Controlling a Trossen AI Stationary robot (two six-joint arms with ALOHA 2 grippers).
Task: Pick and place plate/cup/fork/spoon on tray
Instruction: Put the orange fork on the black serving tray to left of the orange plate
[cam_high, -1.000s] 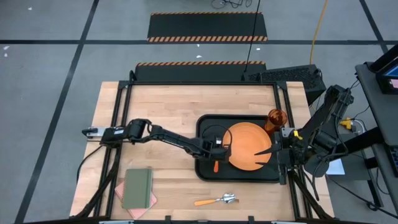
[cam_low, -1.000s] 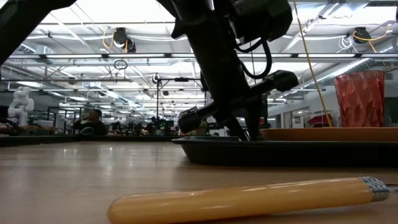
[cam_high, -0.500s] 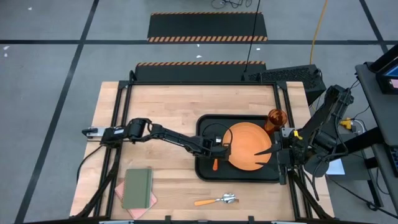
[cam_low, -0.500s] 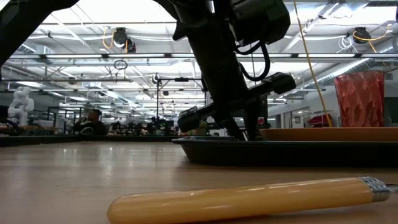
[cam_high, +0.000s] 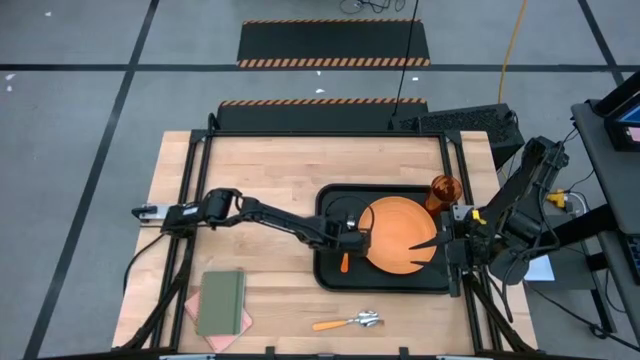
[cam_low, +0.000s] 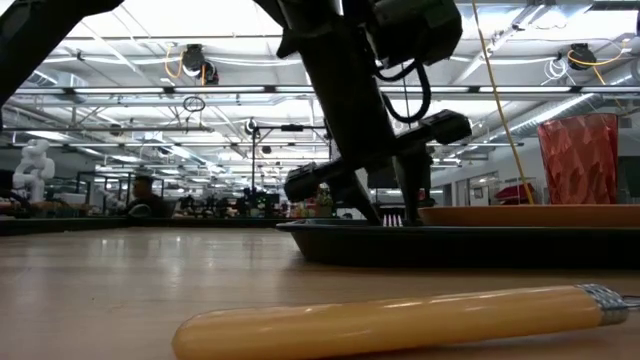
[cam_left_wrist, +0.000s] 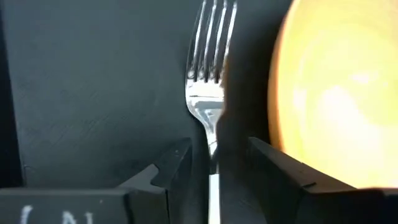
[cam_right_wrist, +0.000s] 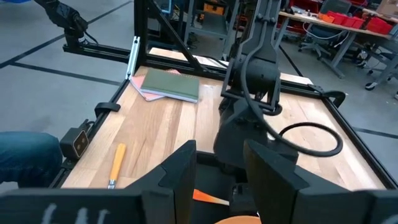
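1. Reading from the left of the tray (cam_high: 330, 275), I see a green notebook (cam_high: 222, 302) on a pink cloth (cam_high: 190, 305), well apart from the tray and near the table's front edge.
2. My left gripper (cam_high: 352, 243) reaches over the tray's left strip, just beside the plate (cam_high: 400, 236); its fingers (cam_left_wrist: 171, 177) are parted, one on each side of the fork (cam_left_wrist: 208, 68) and not clamping it.
3. The fork is still up off the tray floor, between the tray's left rim and the plate, tines pointing away from the wrist camera.
4. In front of the tray, on the bare wood, I see the spoon (cam_high: 345, 323), its orange handle to the left and silver bowl to the right.
5. The plate rests inside the tray, filling its middle and right part.
6. The cup (cam_high: 444, 190) stands upright at the tray's far right corner.
7. My right gripper (cam_high: 440, 243) waits at the tray's right rim, fingers (cam_right_wrist: 180, 171) spread and empty.
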